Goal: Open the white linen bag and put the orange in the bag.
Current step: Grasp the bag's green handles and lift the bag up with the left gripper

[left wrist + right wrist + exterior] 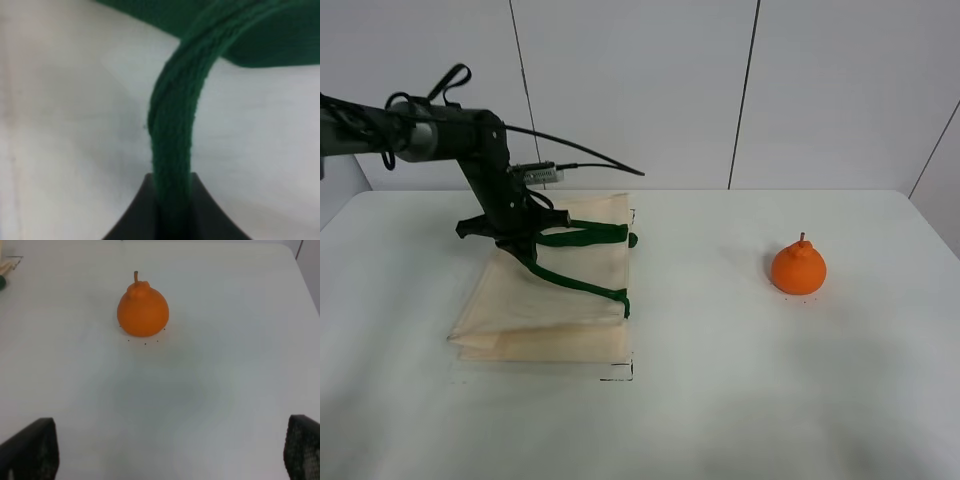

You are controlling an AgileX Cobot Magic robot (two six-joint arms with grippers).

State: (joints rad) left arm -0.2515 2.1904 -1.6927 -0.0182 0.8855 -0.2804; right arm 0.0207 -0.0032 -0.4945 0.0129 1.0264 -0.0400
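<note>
High view: white table [720, 420], white panelled wall [630, 90]; left gripper [512, 236] holds the bag [555, 305] by its green strap [588, 236]; orange [798, 268] sits well to its right. Left wrist: jaws pinch the strap. Right wrist: right gripper [165, 455] spread wide, orange beyond, on table

There's the white linen bag [545, 320], cream cloth lying at 9 o'clock on the surface [720, 410]. Its top layer lies flat, and its two dark green straps [582, 236] lie slack across it. Well apart, at 3 o'clock from it, the orange [798, 268] sits upright, stem up, bright and untouched.
</note>
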